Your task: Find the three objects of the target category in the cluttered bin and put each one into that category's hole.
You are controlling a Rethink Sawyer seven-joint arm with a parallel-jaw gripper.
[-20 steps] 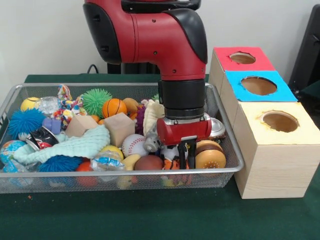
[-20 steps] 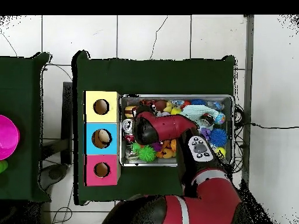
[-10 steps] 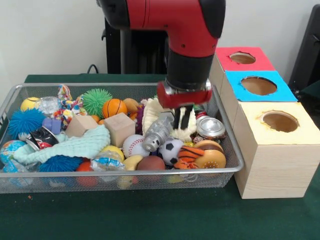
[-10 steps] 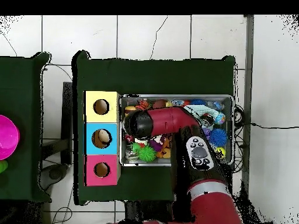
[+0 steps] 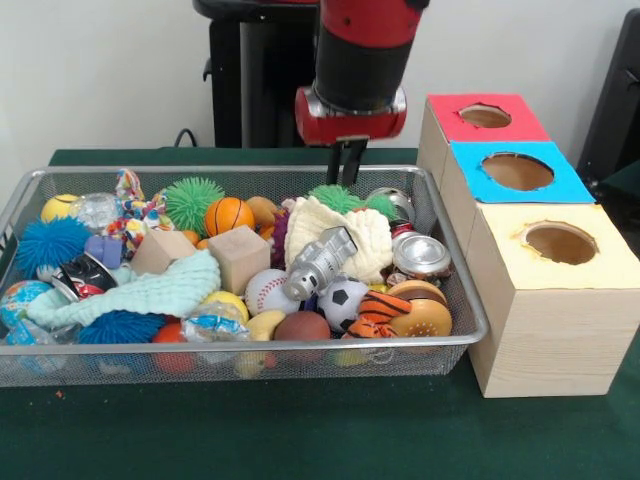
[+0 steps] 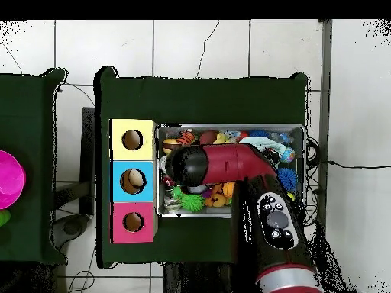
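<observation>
The red-and-black arm's jaws (image 5: 347, 163) hung clenched and empty above the wide silver wire-mesh tray (image 5: 455, 290), near the cream cloth.

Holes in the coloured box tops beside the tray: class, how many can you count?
3, one per box top beside the cluttered bin: the red-topped hole farthest back, the blue-topped hole in the middle, the yellow-topped hole nearest the camera. None seems hidden.
</observation>
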